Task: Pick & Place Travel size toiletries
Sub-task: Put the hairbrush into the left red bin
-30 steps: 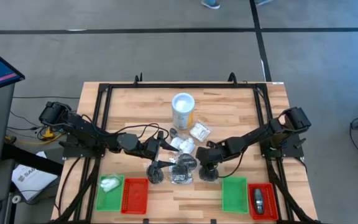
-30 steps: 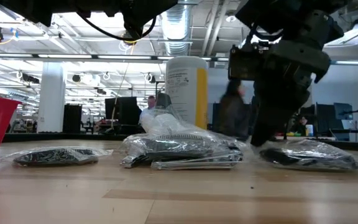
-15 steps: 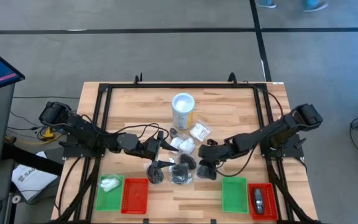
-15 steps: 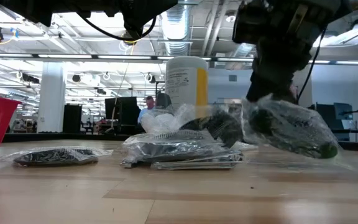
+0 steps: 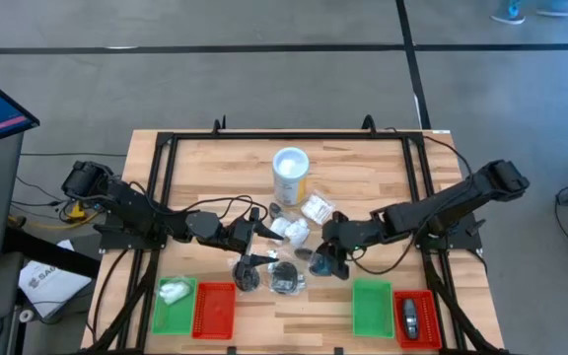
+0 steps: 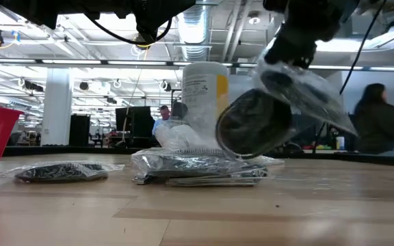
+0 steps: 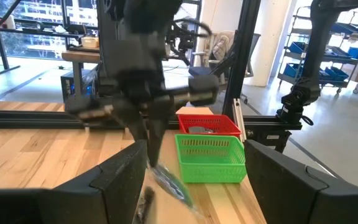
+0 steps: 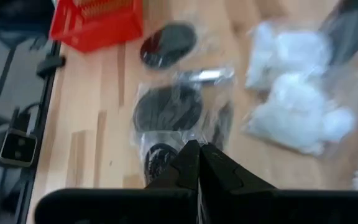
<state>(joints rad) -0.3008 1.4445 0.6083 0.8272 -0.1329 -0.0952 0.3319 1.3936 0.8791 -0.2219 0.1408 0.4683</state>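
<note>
The right pincer (image 5: 329, 258) is clenched on a round black packet (image 6: 255, 124) in crinkly clear wrap, hanging tilted above the wooden surface (image 5: 363, 182), just off the heap of other wrapped toiletries (image 6: 197, 167). One flat black packet (image 6: 60, 171) lies apart. The left pincer (image 5: 254, 240) waits released beside the heap.

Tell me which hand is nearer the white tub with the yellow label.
Right. The right hand, shut on a black round packet, sits just front-right of the white tub. The left hand, open, is front-left, slightly farther.
</note>
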